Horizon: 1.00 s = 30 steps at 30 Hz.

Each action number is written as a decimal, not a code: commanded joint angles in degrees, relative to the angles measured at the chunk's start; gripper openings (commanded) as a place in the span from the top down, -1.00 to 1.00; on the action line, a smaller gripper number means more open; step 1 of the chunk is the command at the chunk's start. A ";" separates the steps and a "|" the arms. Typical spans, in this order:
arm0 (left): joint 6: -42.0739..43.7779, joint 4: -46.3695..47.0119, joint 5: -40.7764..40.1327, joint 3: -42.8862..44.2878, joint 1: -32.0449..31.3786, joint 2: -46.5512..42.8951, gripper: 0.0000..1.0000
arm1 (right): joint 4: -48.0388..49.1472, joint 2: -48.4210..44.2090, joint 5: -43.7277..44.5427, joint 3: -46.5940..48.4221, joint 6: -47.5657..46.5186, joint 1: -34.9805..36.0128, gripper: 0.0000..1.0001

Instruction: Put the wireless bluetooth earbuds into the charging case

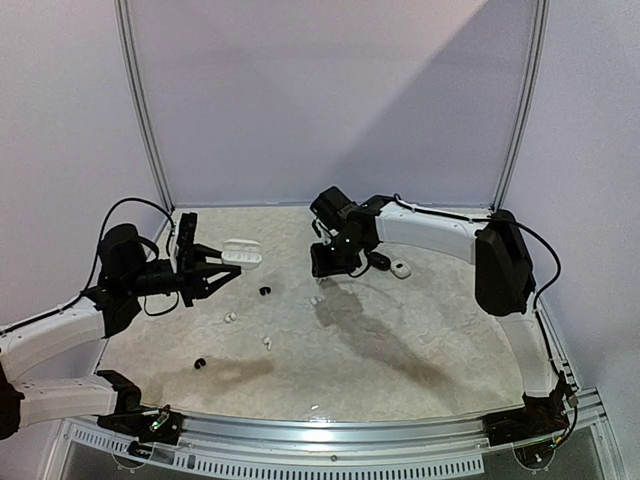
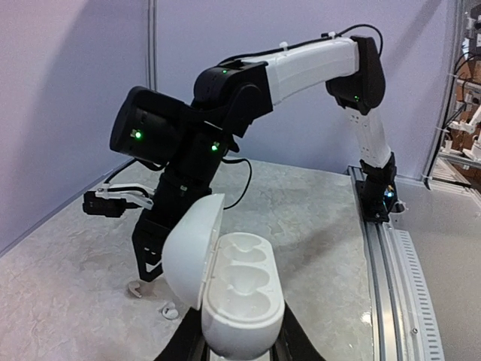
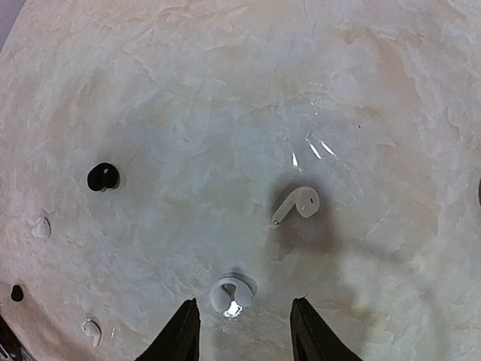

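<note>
You see a cream table [image 1: 400,340] veined like pale marble, a white earbud [image 3: 297,203] and a black earbud [image 3: 103,177] on it. The charging case [image 2: 240,289] is plain white inside and out. Your right arm [image 2: 308,64] shows white shells, black joints, green lights; walls [image 1: 330,100] pale lilac.

The top view overlooks the table [image 1: 420,360] from the near side. The left wrist faces right, sharing the right arm [image 2: 301,68]. The right wrist looks down closely.
</note>
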 commanded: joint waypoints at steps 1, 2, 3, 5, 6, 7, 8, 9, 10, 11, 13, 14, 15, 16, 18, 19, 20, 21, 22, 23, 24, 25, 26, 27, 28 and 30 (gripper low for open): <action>0.41 6.47 4.65 -2.44 -0.30 0.31 1.00 | -2.05 2.86 2.58 2.33 0.66 0.71 0.20; 1.23 6.49 4.97 -2.91 -0.66 0.08 1.00 | -2.37 3.28 2.53 2.36 0.65 0.81 0.22; 1.77 6.48 4.92 -3.35 -0.95 -0.22 1.00 | -2.71 3.88 2.60 2.46 0.65 0.90 0.25; 0.83 6.50 3.95 -3.82 -1.09 -0.41 1.00 | -2.88 4.64 2.78 2.89 0.60 1.26 0.31; 0.40 6.38 3.77 -3.79 -1.08 -0.42 1.00 | -2.82 4.97 3.08 3.02 0.44 1.48 0.32; 0.37 6.21 3.69 -3.78 -1.05 -0.57 1.00 | -2.58 5.48 2.92 3.04 0.39 1.52 0.33; 0.49 6.11 3.51 -3.74 -1.11 -0.71 1.00 | -2.35 5.87 2.43 3.19 0.38 1.54 0.36; 0.71 5.79 3.32 -3.61 -1.06 -0.77 1.00 | -2.25 6.21 2.09 3.54 0.46 1.56 0.38; 0.99 5.21 3.13 -3.35 -1.12 -0.84 1.00 | -2.22 6.79 1.79 3.76 0.51 1.58 0.40; 1.13 4.93 2.97 -3.15 -1.11 -0.86 1.00 | -2.12 7.14 1.38 4.07 0.49 1.54 0.42; 1.16 4.53 2.55 -2.76 -1.08 -0.91 1.00 | -2.11 7.86 0.79 4.41 0.03 1.61 0.47; 1.25 4.31 2.52 -2.66 -1.13 -0.91 1.00 | -2.29 8.04 0.66 4.45 -0.11 1.66 0.49; 1.46 4.03 2.39 -2.64 -1.09 -0.95 1.00 | -2.62 8.21 0.65 4.45 -0.14 1.73 0.52; 1.57 3.72 2.16 -2.57 -1.09 -0.95 1.00 | -2.95 8.32 0.67 4.31 -0.19 1.76 0.53; 1.77 3.48 1.98 -2.56 -1.14 -0.95 1.00 | -3.25 8.27 0.67 3.89 -0.47 2.21 0.56; 1.90 3.40 1.91 -2.54 -1.13 -0.88 1.00 | -3.32 8.37 0.63 3.72 -0.64 2.37 0.57; 1.99 3.32 1.72 -2.43 -1.13 -0.87 1.00 | -3.26 8.41 0.64 3.49 -0.88 2.55 0.58; 2.04 3.25 1.54 -2.38 -1.08 -0.80 1.00 | -3.29 8.49 -0.30 3.30 -0.92 2.70 0.59; 2.04 3.12 1.42 -2.32 -1.09 -0.81 1.00 | -3.32 8.51 -1.17 3.04 -0.98 2.92 0.60; 2.04 3.00 1.28 -2.25 -1.13 -0.85 1.00 | -3.32 8.51 -1.29 2.78 -0.97 3.01 0.61; 2.04 2.91 1.19 -2.22 -1.06 -0.85 1.00 | -3.34 8.56 -1.31 2.56 -0.87 3.06 0.62; 2.04 2.80 1.14 -2.22 -1.12 -0.86 1.00 | -3.48 8.53 -1.40 2.44 -0.77 3.11 0.62; 2.04 2.68 1.18 -2.18 -1.14 -0.87 1.00 | -3.75 8.52 -1.35 2.35 -0.76 3.26 0.62; 2.04 2.56 1.19 -2.21 -1.13 -0.87 1.00 | -3.94 8.47 -1.25 2.20 -0.76 3.43 0.62; 2.04 2.46 1.14 -2.20 -1.14 -0.87 1.00 | -4.33 8.37 -1.04 2.25 -0.89 3.57 0.63; 2.04 2.25 1.09 -2.28 -1.08 -0.87 1.00 | -5.05 8.25 -0.77 1.95 -1.26 3.76 0.63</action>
